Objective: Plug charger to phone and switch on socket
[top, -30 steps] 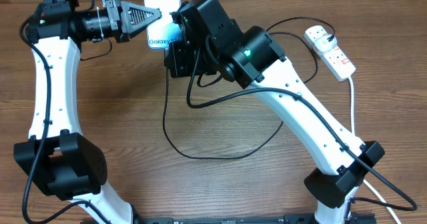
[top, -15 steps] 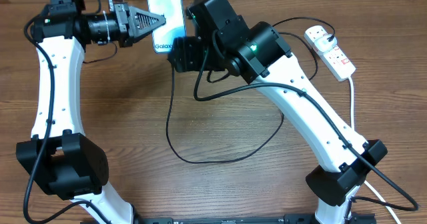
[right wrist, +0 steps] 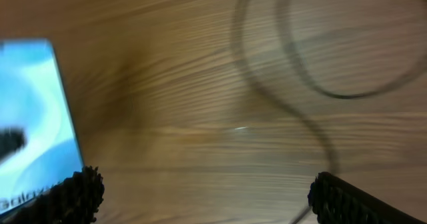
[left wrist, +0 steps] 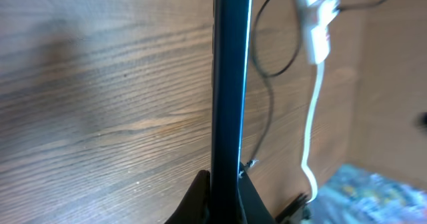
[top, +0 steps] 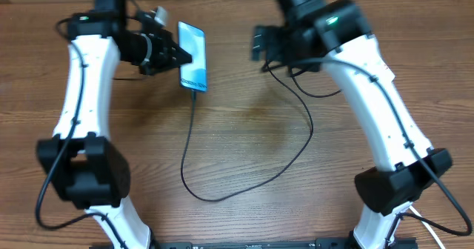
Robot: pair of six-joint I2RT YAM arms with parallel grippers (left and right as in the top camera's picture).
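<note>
Phone (top: 192, 56) at 11 o'clock of tabletop (top: 244, 123), pinched edge-on in closed left pincer (top: 180, 56), charger (top: 189, 123) seemingly plugged in; right pincer (right wrist: 210, 196) fully spread, empty, at 1 o'clock; advisable: steady phone, press socket (left wrist: 319, 41) switch squarely.

Blurred phone (right wrist: 33, 117) at left edge, black charger (right wrist: 333, 95) looping over wooden table (right wrist: 167, 144); right claw (right wrist: 207, 194) spread wide
</note>
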